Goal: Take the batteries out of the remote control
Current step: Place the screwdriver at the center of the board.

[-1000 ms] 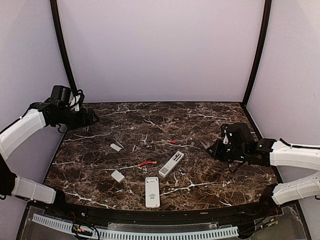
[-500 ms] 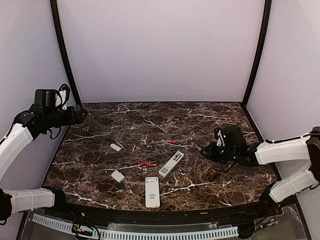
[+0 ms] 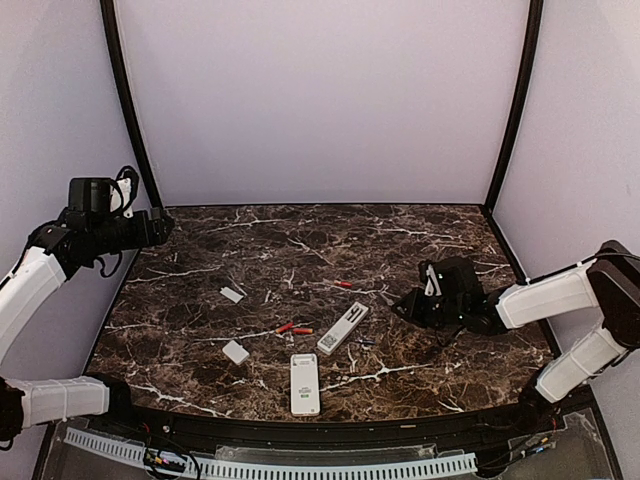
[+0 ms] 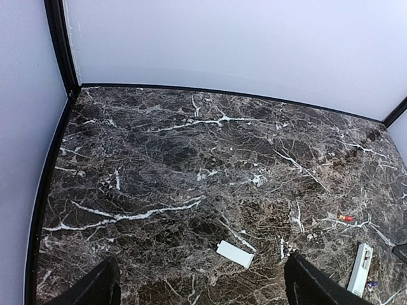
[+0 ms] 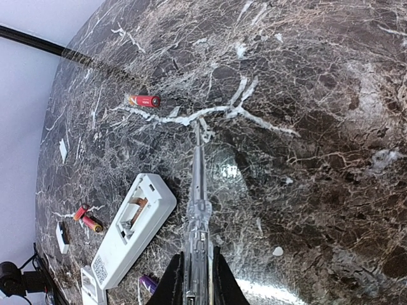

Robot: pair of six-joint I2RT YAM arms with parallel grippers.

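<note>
A white remote control [image 3: 342, 327] [image 5: 130, 229] lies tilted near the table's middle, its battery bay open and showing no cells. Another white remote [image 3: 305, 383] lies nearer the front edge. Two red batteries [image 3: 293, 328] [image 5: 88, 218] rest just left of the tilted remote. A third red battery [image 3: 343, 284] [image 5: 145, 100] [image 4: 346, 218] lies behind it. My right gripper [image 3: 402, 303] [image 5: 196, 279] is shut on a clear slim plastic tool [image 5: 197, 203], whose tip points over the marble right of the remote. My left gripper [image 3: 163, 227] [image 4: 202, 264] hangs open and empty at the far left.
Two small white covers [image 3: 232, 294] [image 3: 236, 351] lie on the left half of the marble table [image 3: 420, 240]; the left wrist view shows one cover [image 4: 234, 253]. A small purple item [image 5: 147, 283] sits by the remote's near end. Lilac walls close in the back and sides.
My right gripper has crept left toward the tilted remote, carrying the clear tool. The left arm drew back toward the left wall early on and has held there since.
</note>
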